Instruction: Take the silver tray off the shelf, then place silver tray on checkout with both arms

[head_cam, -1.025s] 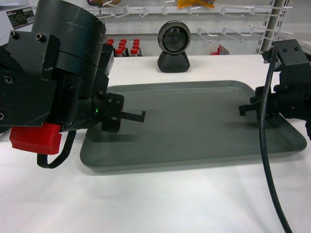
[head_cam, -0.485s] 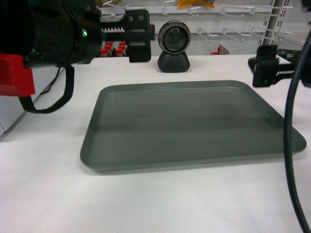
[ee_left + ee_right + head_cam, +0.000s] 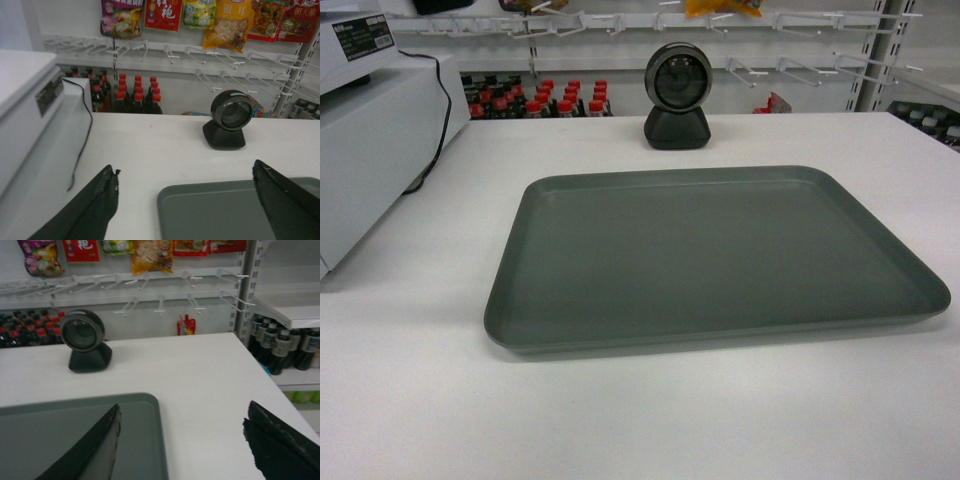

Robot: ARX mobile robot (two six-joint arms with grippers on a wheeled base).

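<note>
Head view: silver tray point(image 3: 715, 255) lies flat on the white checkout point(image 3: 620, 420), nothing touching it, no arm in frame. Wrist views: left gripper point(image 3: 187, 205) and right gripper point(image 3: 182, 442) both spread wide, holding nothing, raised clear of the tray. Scanner point(image 3: 678, 96) stands beyond the tray, sauce bottles point(image 3: 127, 95) behind. Placement looks done; nothing left that I can see.

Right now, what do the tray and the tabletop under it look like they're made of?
The silver tray looks like matte grey metal, possibly coated: dull, even sheen, thin rolled rim, rounded corners; plastic can't be ruled out. The checkout looks like smooth white laminate or painted board, with a faint soft reflection and no grain. Both grippers are open and clear of the tray.
</note>
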